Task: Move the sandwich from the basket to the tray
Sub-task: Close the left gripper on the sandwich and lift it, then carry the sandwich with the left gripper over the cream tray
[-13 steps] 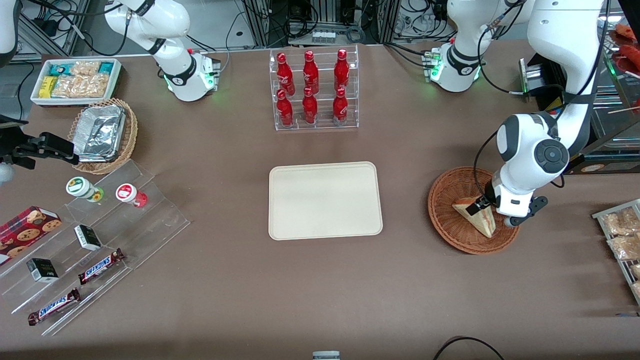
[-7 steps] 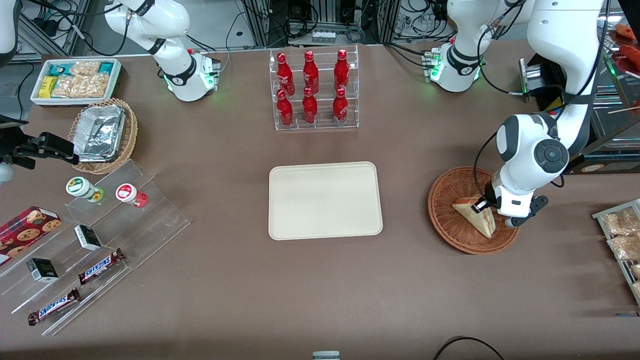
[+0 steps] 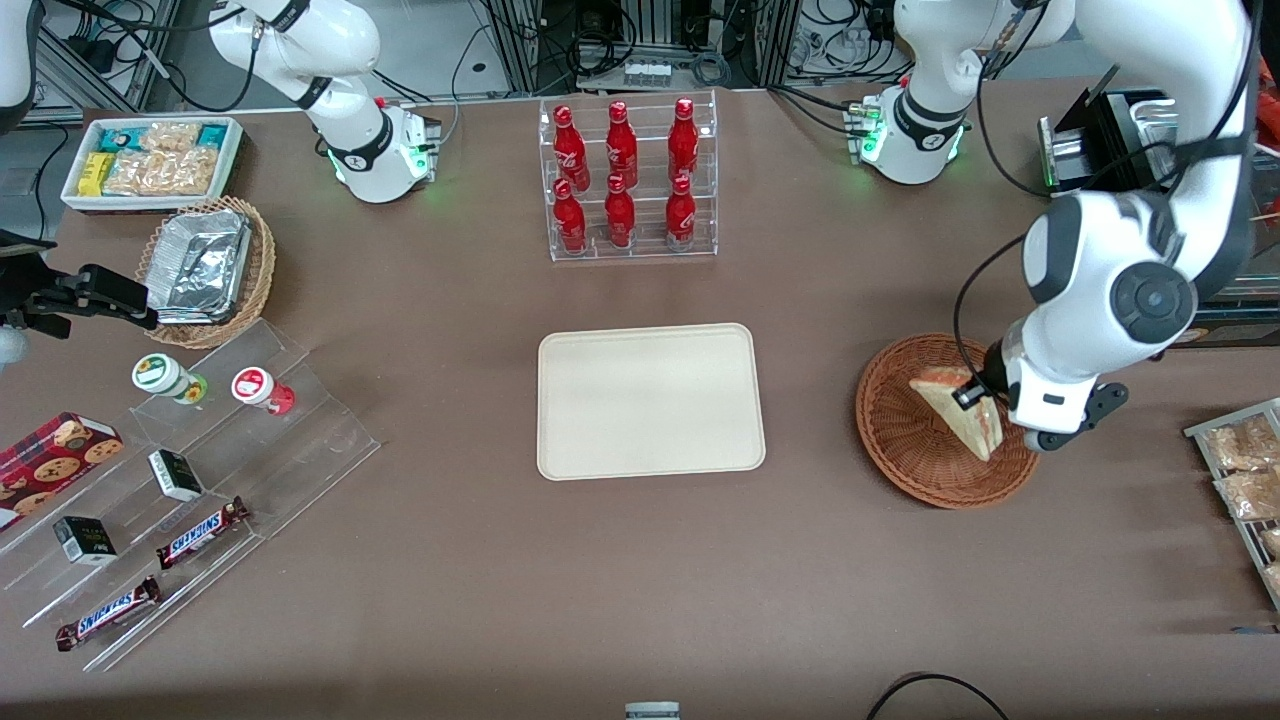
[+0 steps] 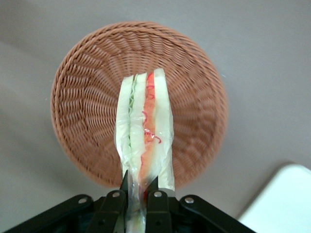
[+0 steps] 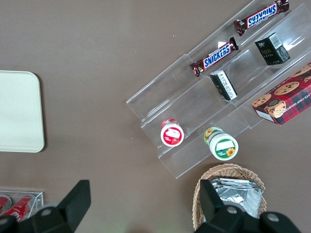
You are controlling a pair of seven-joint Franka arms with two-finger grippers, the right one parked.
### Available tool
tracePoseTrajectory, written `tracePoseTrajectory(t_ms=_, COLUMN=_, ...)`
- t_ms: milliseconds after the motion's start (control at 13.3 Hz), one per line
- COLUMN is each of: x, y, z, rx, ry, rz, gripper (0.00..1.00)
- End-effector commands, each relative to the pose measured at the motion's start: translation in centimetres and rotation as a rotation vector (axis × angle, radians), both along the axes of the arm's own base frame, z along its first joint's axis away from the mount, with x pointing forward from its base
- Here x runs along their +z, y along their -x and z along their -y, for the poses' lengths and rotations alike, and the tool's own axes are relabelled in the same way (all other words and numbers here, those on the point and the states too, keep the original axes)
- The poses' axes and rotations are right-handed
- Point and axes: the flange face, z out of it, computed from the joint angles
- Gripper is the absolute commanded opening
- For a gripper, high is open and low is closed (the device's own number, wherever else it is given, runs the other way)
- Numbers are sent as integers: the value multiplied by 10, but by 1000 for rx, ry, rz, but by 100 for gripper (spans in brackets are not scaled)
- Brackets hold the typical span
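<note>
My left gripper [image 3: 982,400] is shut on the sandwich [image 3: 957,408], a plastic-wrapped cream wedge with an orange-red and green filling stripe. It holds the wedge lifted above the reddish-brown wicker basket [image 3: 900,440] at the working arm's end of the table. In the left wrist view the sandwich [image 4: 145,133] hangs clear above the empty basket [image 4: 87,97], pinched between the fingers [image 4: 114,206] of the gripper [image 4: 138,201]. The cream-beige tray [image 3: 650,400] lies at the table's middle; its corner shows in the left wrist view [image 4: 282,204].
A clear rack of red bottles [image 3: 625,180] stands farther from the front camera than the tray. A rack of packaged snacks [image 3: 1245,480] lies at the working arm's table edge. A tan basket with foil container [image 3: 205,265], acrylic steps with snacks [image 3: 190,480] and a white snack bin [image 3: 150,160] lie toward the parked arm's end.
My gripper has risen with the sandwich, lifting it out of the basket; the arm's wrist has moved up and slightly toward the working arm's table edge.
</note>
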Motion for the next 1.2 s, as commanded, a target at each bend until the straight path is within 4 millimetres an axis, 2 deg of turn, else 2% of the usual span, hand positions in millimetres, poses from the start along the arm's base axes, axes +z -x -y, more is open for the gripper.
tracePoseTrajectory(t_ms=0, x=45, y=-3, z=57, rx=-73, ry=2, rz=13, gripper=0)
tracePoseTrajectory(t_ms=150, x=57, y=0, z=108, rx=-157, ry=35, rz=37, gripper=0)
tracePoseTrajectory(t_ms=375, x=53, y=21, z=188, rx=-322, ry=33, rz=47, gripper=0)
tracePoseTrajectory(t_ms=600, x=20, y=53, z=273, rx=-447, ry=-19, rz=39, gripper=0)
tracePoseTrajectory(t_ms=750, x=-15, y=67, z=328, rx=-485, ry=-37, rz=21, gripper=0)
tracePoseTrajectory(t_ms=825, x=-33, y=74, z=350, rx=-518, ry=-59, rz=20, gripper=0)
tracePoseTrajectory(t_ms=975, x=-60, y=82, z=373, rx=-518, ry=-67, rz=13, gripper=0)
tracePoseTrajectory(t_ms=1125, x=-88, y=95, z=408, rx=-540, ry=-20, rz=36, gripper=0)
